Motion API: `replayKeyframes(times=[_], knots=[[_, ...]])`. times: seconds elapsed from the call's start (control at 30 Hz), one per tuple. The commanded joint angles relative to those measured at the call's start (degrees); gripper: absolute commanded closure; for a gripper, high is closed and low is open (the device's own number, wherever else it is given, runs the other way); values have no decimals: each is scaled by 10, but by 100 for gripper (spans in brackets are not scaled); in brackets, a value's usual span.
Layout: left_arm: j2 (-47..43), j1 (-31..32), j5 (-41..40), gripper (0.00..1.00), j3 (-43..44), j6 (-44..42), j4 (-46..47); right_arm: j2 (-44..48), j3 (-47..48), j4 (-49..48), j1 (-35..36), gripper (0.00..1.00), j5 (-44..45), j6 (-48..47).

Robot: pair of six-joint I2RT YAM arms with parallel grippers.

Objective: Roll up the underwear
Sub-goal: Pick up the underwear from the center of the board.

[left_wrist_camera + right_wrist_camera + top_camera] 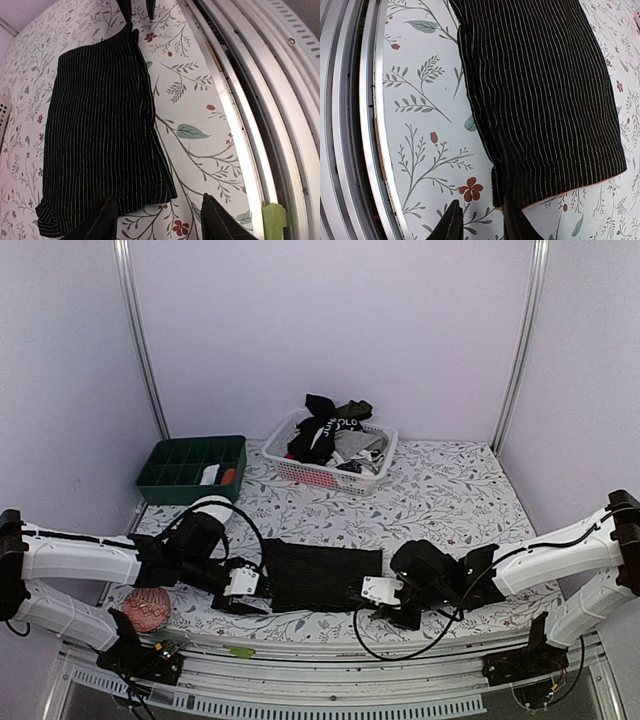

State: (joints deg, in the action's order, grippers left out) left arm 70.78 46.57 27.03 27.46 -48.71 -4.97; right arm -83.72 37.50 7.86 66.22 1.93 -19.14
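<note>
A black underwear with thin white stripes (322, 576) lies flat on the floral tablecloth near the front edge. It fills much of the left wrist view (100, 130) and the right wrist view (540, 95). My left gripper (245, 597) is at its left end, jaws half open (159, 217); the near left corner of the cloth lies between the fingers, and one fingertip (100, 220) is over the cloth. My right gripper (378, 597) is at its right end, open a little (482, 220); one fingertip (516, 220) sits at the cloth's near right corner. More clothes are piled in the basket.
A white lattice basket (325, 478) stands at the back centre. A green compartment tray (190, 468) stands at the back left. A reddish round thing (147, 608) lies by the left arm's base. Metal rails (260, 100) run along the table's front edge.
</note>
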Motion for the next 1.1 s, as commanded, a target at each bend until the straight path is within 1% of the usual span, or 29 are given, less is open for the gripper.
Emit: replayKeyframes(times=[0.0, 0.13, 0.27, 0.57, 0.67, 0.77, 0.83, 0.9, 0.93, 1.07], knots=[[-7, 6, 16, 43, 7, -15, 4, 19, -6, -9, 5, 72, 13, -14], [-2, 5, 18, 43, 8, -17, 4, 4, 1, -21, 5, 71, 23, -24], [-1, 6, 18, 44, 8, -18, 3, -16, -5, -36, 5, 67, 18, -24], [0, 6, 12, 44, 6, -25, -4, -99, -17, -52, 5, 68, 52, -6], [-4, 6, 12, 44, 4, -31, -9, -99, -23, -51, 5, 71, 57, 8], [-4, 6, 13, 44, 1, -43, -8, -99, -25, -47, 5, 79, 54, 7], [1, 6, 10, 45, 0, -48, -3, -107, -19, -33, 5, 90, 53, 5], [9, 6, 8, 46, 3, -54, -1, -111, -14, -23, 5, 98, 50, 4], [13, 7, 9, 47, 6, -57, 0, -111, -12, -20, 5, 100, 49, 3], [38, 26, -13, 51, 10, -55, 13, -104, -5, -10, 5, 100, 42, 2]])
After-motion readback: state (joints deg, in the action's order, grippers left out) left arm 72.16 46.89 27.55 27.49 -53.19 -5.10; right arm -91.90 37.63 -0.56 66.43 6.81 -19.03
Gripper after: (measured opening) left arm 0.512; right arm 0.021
